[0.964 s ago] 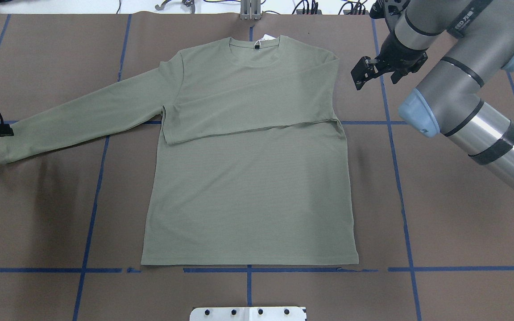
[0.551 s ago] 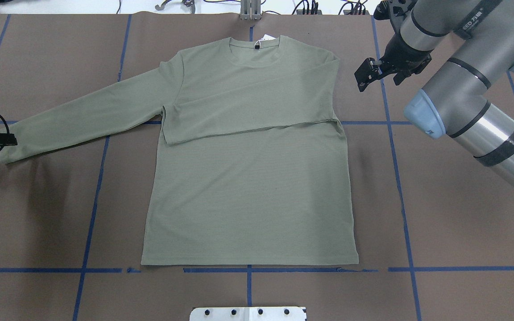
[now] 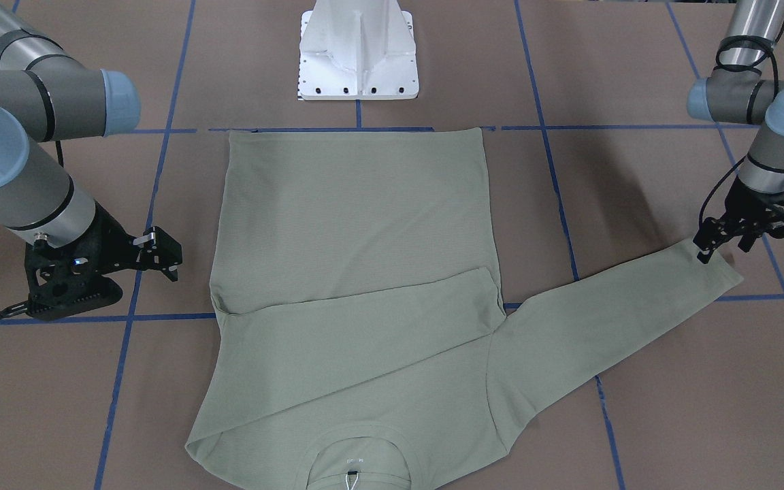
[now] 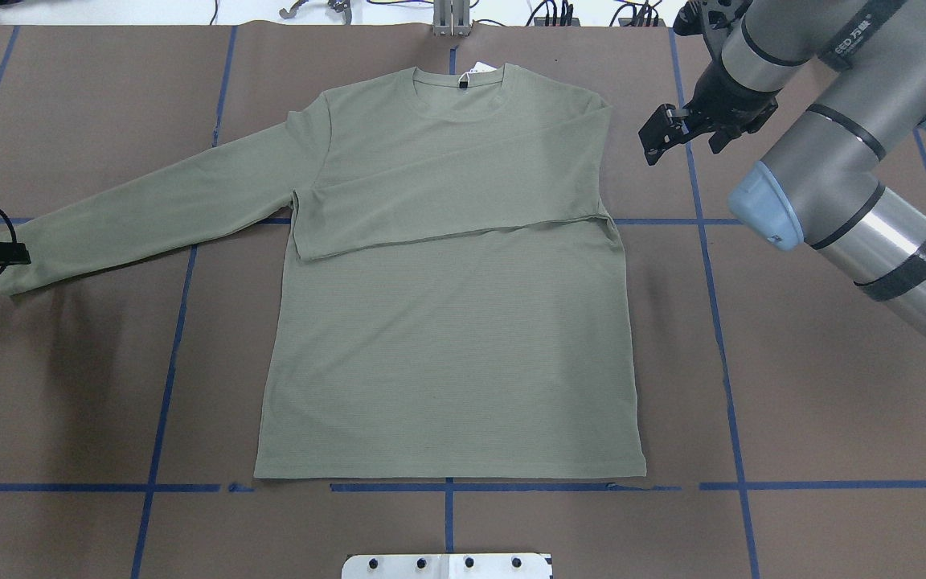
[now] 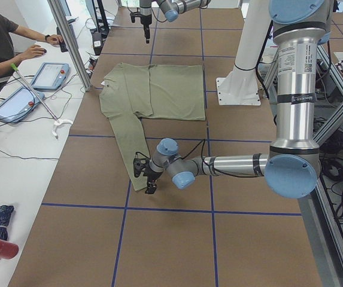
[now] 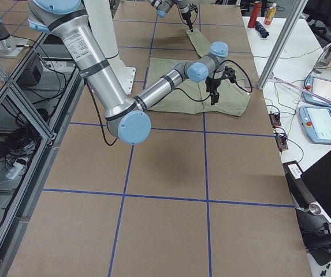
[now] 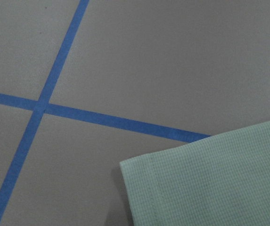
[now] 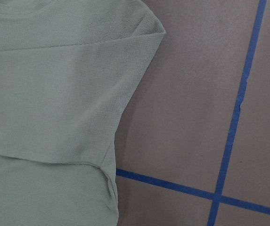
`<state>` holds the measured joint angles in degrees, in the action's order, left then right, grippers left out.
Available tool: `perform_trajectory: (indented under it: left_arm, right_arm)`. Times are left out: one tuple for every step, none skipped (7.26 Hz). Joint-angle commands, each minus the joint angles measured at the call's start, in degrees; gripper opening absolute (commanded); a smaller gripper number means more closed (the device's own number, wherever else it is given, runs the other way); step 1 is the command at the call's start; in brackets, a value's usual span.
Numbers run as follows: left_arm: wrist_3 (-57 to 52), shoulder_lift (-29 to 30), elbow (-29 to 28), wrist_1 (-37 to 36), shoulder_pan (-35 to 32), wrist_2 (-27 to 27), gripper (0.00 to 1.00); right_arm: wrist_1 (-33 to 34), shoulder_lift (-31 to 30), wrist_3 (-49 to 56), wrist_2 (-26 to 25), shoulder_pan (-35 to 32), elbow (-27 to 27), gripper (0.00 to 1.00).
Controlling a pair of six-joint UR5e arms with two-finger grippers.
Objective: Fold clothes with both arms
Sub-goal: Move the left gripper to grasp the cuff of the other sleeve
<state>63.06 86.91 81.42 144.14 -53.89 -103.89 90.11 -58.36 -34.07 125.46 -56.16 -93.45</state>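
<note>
Left claw (image 4: 22, 254) half cropped at shirt cuff (image 4: 14, 273)

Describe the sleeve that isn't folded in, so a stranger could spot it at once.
On the brown table with blue tape lines lies a sage-green shirt, collar away from the robot. The sleeve runs out flat toward the robot's left, its cuff near the left gripper; the other sleeve lies folded across the chest.

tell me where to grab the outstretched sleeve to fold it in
Probably the cuff, at its hemmed end. The outstretched sleeve lies flat, angled away from the shirt body, so the cuff is its free end. Come down from the outer side, where the left gripper sits, jaws astride the hem.
</note>
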Motion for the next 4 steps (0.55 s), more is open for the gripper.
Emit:
perform_trajectory:
  left_arm:
    - [0.1,0.0,-0.2,0.0,0.2,0.0,0.99]
    - [0.1,0.0,-0.2,0.0,0.2,0.0,0.99]
    - [0.2,0.0,-0.2,0.0,0.2,0.0,0.93]
    - [0.2,0.0,-0.2,0.1,0.2,0.0,0.88]
  right_arm:
    - [0.1,0.0,-0.1,0.0,0.0,-0.2,1.0]
    - [0.1,0.0,0.0,0.0,0.0,-0.2,1.0]
    - [0.1,0.0,0.0,0.0,0.0,-0.2,1.0]
    - [0.1,0.0,0.0,0.0,0.0,-0.3,1.0]
